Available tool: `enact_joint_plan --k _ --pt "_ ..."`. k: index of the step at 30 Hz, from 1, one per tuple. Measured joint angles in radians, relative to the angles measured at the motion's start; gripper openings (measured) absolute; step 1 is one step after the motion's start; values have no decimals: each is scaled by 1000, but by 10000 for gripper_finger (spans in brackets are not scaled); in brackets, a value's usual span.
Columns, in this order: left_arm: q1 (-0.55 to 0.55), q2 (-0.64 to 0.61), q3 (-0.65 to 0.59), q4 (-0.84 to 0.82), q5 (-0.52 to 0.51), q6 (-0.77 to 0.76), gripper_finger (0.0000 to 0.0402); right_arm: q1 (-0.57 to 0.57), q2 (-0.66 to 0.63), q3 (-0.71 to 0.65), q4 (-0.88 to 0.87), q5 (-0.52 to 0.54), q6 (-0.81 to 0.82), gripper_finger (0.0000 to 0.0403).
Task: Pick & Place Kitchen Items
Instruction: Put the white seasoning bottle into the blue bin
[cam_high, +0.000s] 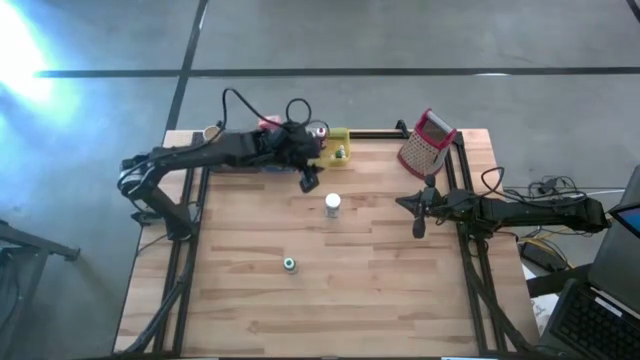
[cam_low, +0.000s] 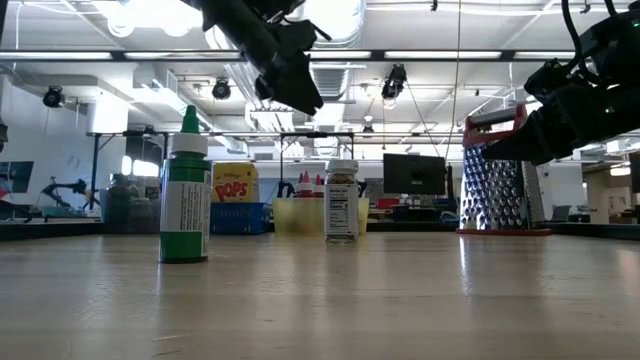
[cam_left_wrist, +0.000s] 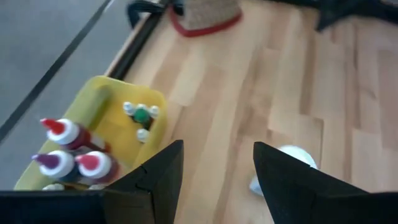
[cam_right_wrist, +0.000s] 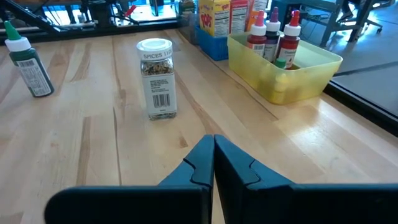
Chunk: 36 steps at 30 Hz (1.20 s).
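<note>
From above, the blue tray (cam_high: 235, 166) lies almost wholly under the left arm — its contents cannot be told. The spice jar (cam_left_wrist: 292, 163) is half hidden behind the left gripper (cam_left_wrist: 214, 174), blurred, but standing upright. The grater (cam_left_wrist: 202, 15) is cut off at the edge.

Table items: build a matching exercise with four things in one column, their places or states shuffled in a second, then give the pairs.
Things
1. green-capped bottle
2. spice jar
3. grater
4. right gripper

Places or states
A. far right corner of the table
B. shut, above the right side of the table
C. alone on the wood, nearest the front edge
D. mid-table, just in front of the yellow tray

Pairs: 1-C, 2-D, 3-A, 4-B
</note>
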Motion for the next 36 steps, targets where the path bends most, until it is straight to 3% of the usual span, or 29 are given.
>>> enact_joint_plan --k 8,13,15,23,36 --pt "-70 1 -2 -13 23 69 200 0 0 0 0 0 0 8" --pt "-81 18 -2 -21 220 104 195 0 0 0 0 0 0 8" --pt "-81 38 -2 -1 253 114 189 0 0 0 0 0 0 8" --pt "-81 133 6 18 254 169 166 0 0 0 0 0 0 8" --pt "-84 220 4 41 258 173 163 0 0 0 0 0 0 8"
